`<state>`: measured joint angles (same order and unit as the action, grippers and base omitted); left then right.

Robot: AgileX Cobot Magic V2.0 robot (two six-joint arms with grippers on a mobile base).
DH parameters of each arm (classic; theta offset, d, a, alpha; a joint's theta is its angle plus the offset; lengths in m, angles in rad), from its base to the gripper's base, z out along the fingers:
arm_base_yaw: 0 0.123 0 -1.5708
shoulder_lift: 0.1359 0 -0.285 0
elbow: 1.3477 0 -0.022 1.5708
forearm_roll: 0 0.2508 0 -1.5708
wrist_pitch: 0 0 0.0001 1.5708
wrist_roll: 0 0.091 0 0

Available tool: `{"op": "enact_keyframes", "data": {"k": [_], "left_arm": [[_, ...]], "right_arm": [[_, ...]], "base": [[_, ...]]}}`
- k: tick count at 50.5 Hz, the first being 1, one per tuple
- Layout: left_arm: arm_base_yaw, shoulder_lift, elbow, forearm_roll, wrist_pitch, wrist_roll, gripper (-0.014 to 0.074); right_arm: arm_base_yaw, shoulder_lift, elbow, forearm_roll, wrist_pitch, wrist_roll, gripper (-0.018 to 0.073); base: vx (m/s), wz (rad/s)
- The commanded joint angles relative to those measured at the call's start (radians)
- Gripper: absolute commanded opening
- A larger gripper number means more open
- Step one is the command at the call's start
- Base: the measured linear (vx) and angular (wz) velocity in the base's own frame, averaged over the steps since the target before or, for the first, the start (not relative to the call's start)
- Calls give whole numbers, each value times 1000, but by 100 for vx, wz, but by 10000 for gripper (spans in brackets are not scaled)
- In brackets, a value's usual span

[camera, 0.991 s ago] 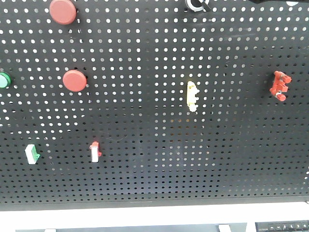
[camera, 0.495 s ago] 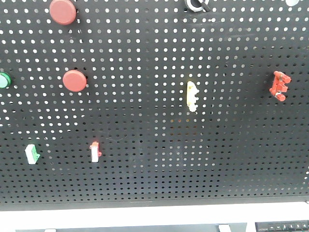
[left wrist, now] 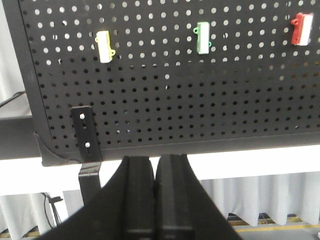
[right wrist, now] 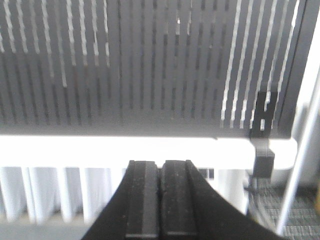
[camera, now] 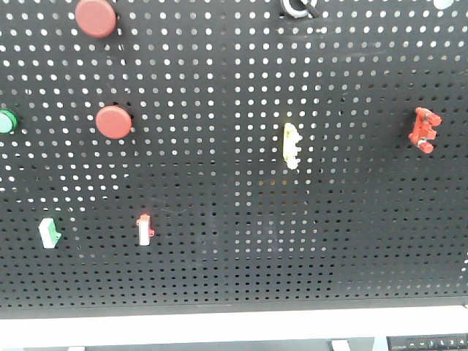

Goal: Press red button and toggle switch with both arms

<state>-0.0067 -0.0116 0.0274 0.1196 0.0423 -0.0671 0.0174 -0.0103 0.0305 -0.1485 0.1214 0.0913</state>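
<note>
On the black pegboard (camera: 234, 219) are two round red buttons, one at the top left (camera: 96, 17) and one below it (camera: 114, 121). Small toggle switches sit on the board: a yellow one (camera: 291, 145), a red-and-white one (camera: 144, 229) and a green one (camera: 48, 232). Neither gripper shows in the front view. My left gripper (left wrist: 155, 162) is shut and empty below the board's lower edge; above it are a yellow switch (left wrist: 104, 46), a green switch (left wrist: 202, 37) and a red switch (left wrist: 302, 28). My right gripper (right wrist: 160, 165) is shut and empty below the board, and its view is streaked with blur.
A green button (camera: 6, 121) sits at the left edge and a red clip-like part (camera: 423, 130) at the right. A black knob (camera: 296, 6) is at the top. A white ledge (camera: 234, 325) runs under the board. A black bracket (left wrist: 85, 145) hangs at its lower left corner.
A dark shape at the top right edge of the front view has gone. The dark object at the bottom right has not noticeably moved. The buttons and switches look the same.
</note>
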Motion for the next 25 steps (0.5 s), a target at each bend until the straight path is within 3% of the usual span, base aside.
{"op": "enact_keyframes", "data": {"k": [1,25], "left_arm": [[-3,-6,29,-10,-84,-4,2],[-3,-6,29,-10,-84,-4,2]], "right_arm": [[5,-18,11,-4,-69,-3,-3],[-1,-15,11,-4,-69,-3,-3]], "base": [[0,0],[0,0]]}}
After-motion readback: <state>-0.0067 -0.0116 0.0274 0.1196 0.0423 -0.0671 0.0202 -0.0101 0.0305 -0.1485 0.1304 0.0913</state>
